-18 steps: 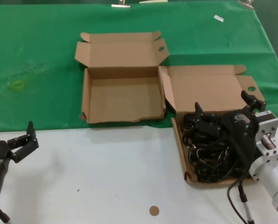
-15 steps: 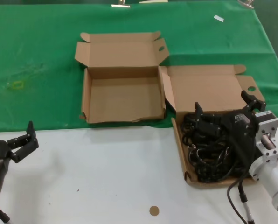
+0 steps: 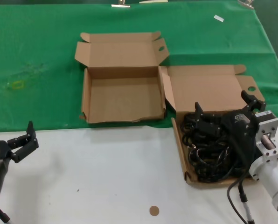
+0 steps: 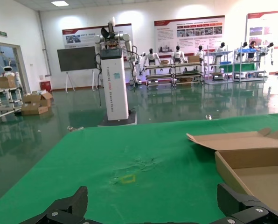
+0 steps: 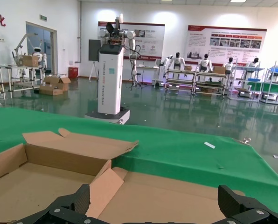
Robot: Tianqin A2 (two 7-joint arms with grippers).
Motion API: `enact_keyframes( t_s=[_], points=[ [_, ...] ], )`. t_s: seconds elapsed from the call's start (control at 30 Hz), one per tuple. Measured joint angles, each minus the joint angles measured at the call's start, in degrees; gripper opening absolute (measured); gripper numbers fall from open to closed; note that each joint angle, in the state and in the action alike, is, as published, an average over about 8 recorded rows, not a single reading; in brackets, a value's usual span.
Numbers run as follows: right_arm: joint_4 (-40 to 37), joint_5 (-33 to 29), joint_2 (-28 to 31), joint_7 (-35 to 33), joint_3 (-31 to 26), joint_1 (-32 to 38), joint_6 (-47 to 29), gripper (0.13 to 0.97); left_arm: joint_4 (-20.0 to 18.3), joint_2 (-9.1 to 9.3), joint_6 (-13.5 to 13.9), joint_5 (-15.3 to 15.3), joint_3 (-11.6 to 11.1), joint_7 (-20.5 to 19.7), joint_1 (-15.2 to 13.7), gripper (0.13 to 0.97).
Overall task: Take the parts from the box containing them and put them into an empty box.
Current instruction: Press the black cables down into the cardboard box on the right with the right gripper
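Note:
The parts, black coiled power cords [image 3: 208, 164], fill the box containing them [image 3: 209, 88] at the right, whose lid lies open toward the back. My right gripper [image 3: 224, 105] hovers open just above the cords, with nothing between its fingers. In the right wrist view that gripper [image 5: 156, 203] faces the box's lid [image 5: 185, 193]. The empty box [image 3: 122, 100] stands open to the left of it on the green cloth, and its edge shows as the empty box [image 4: 258, 161] in the left wrist view. My left gripper [image 3: 23, 142] waits open at the table's front left.
Green cloth [image 3: 36, 51] covers the back half of the table and the front is white table surface [image 3: 106, 172]. A small brown disc [image 3: 154, 210] lies near the front edge. There is a yellow mark [image 3: 17, 84] on the cloth at the left.

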Motion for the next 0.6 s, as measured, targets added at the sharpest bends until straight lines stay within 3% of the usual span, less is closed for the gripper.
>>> enact_keyframes(
  t_s=[0.43, 0.6],
  points=[
    [0.0, 0.0, 0.0, 0.0, 0.0, 0.0, 0.0, 0.966, 0.0, 0.0, 0.0, 0.0, 0.0, 0.0, 0.0, 0.927],
    [0.0, 0.0, 0.0, 0.0, 0.0, 0.0, 0.0, 0.966, 0.0, 0.0, 0.0, 0.0, 0.0, 0.0, 0.0, 0.857]
  ],
)
